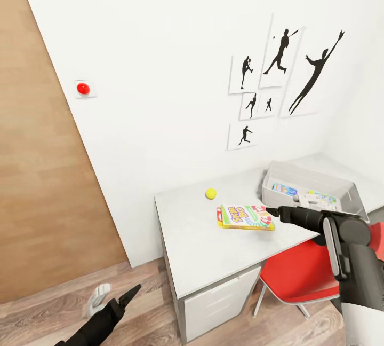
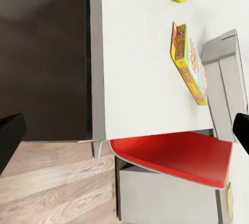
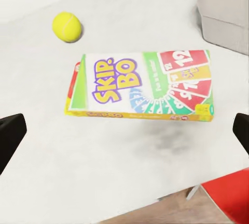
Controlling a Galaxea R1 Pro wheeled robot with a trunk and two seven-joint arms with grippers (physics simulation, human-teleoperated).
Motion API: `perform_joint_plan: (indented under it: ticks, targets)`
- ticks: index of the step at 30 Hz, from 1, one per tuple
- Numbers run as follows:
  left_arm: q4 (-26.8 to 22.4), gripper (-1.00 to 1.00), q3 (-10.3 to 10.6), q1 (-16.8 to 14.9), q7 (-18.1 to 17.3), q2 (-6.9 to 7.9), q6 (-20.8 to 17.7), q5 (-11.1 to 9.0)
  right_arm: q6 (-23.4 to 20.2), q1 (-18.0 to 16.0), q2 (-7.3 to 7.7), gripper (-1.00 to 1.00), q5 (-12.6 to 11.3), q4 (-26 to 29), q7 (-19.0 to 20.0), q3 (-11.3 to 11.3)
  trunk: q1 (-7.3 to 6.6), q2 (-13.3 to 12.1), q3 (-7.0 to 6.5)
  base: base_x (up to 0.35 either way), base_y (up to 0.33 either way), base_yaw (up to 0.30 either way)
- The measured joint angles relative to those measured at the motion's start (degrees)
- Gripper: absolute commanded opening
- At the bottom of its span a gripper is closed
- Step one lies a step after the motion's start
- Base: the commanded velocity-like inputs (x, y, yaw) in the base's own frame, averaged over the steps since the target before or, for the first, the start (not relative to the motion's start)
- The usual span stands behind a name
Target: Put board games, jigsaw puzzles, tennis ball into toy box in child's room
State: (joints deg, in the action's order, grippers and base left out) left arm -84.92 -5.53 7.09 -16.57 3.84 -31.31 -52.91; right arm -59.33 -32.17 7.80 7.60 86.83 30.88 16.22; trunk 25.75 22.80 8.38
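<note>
— Since the toy box (image 1: 312,188) is set at the far end of the worktop (image 1: 197,250), against the wall, where is the next toy found?

— The Skip-Bo board game (image 1: 246,217) is seen lying flat on the worktop, just beside the toy box, with the tennis ball (image 1: 210,193) near it on the side away from the box. The yellow edge under the lid is the game box's own side.

— How is the right claw (image 1: 273,211) held?

— It is held spread wide and empty, just at the game's edge; in the right wrist view the fingertips (image 3: 10,136) are seen at either side of the box, as would suit a grasp across it.

— And the left claw (image 1: 130,293)?

— It is hung low over the wood floor, clear of the worktop; it appears parted and nothing is held.

— What writing is legible?

— "SKIP-BO" is read on the lid, with a red card numbered 12. Two printed boxes are already seen in the toy box; their titles cannot be read.
</note>
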Motion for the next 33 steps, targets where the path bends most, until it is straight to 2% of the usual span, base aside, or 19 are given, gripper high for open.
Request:
perform_joint_plan:
  ticks: [1, 3, 6, 10, 13, 16, 19, 23, 27, 33]
  targets:
    - [0.09, 1.0, -0.99, 0.26, 0.03, -0.02, 0.11, 0.0, -0.17, -0.2, -0.47, 1.0, -0.06, -0.8, -2.0, -0.62, 0.0, 0.0, 0.0, 0.029, 0.011, 0.0]
    - [0.17, 1.0, -1.63, 0.37, 0.05, -0.05, 0.14, -0.01, -0.22, -0.31, -0.92, 1.0, -0.08, -1.48, -2.95, -0.9, 0.0, 0.0, 0.0, 0.047, 0.02, 0.0]
    - [0.63, 1.0, -3.4, 0.59, -0.02, -0.21, 0.21, -0.08, -0.25, -0.59, -3.15, 1.0, -0.08, -3.76, -5.38, -1.87, -0.02, 0.0, 0.0, 0.157, 0.085, 0.0]
    - [0.79, 1.0, -3.87, 0.65, -0.05, -0.25, 0.23, -0.12, -0.21, -0.81, -3.99, 1.0, 0.04, -4.83, -6.42, -2.28, -0.02, 0.01, 0.0, 0.204, 0.113, 0.0]
    - [0.92, 1.0, -4.28, 0.69, -0.14, -0.29, 0.24, -0.14, -0.12, -1.71, -4.72, 1.0, 0.05, -7.14, -9.13, -2.71, -0.02, 0.0, 0.0, 0.238, 0.133, 0.0]
    - [0.97, 1.0, -4.46, 0.74, -0.22, -0.3, 0.25, -0.14, 0.29, -2.37, -4.97, 1.0, 0.03, -9.3, -11.3, -2.88, -0.02, 0.0, 0.0, 0.252, 0.142, 0.0]
    - [1.0, 1.0, -4.64, 0.77, -0.31, -0.32, 0.26, -0.15, 3.18, -4.04, -5.19, 1.0, -0.2, -14.97, -14.08, -2.99, -0.03, 0.0, 0.0, 0.264, 0.149, 0.0]
    - [1.01, 1.0, -4.69, 0.8, -0.33, -0.3, 0.26, -0.16, 4.76, -5.07, -5.24, 1.0, -0.19, -17.97, -14.84, -3.02, -0.03, 0.01, 0.0, 0.268, 0.151, 0.0]
    - [1.06, 1.0, -4.74, 0.82, -0.13, -0.31, 0.28, -0.07, 7.71, -7.4, -5.23, 1.0, -0.08, -24.48, -15.64, -3.04, -0.02, 0.0, 0.0, 0.262, 0.146, 0.0]
    - [1.1, 1.0, -4.75, 0.83, -0.01, -0.32, 0.33, 0.06, 9.92, -10.23, -4.93, 1.0, 0.01, -29.94, -15.97, -3.05, -0.01, 0.0, 0.0, 0.147, 0.081, 0.0]
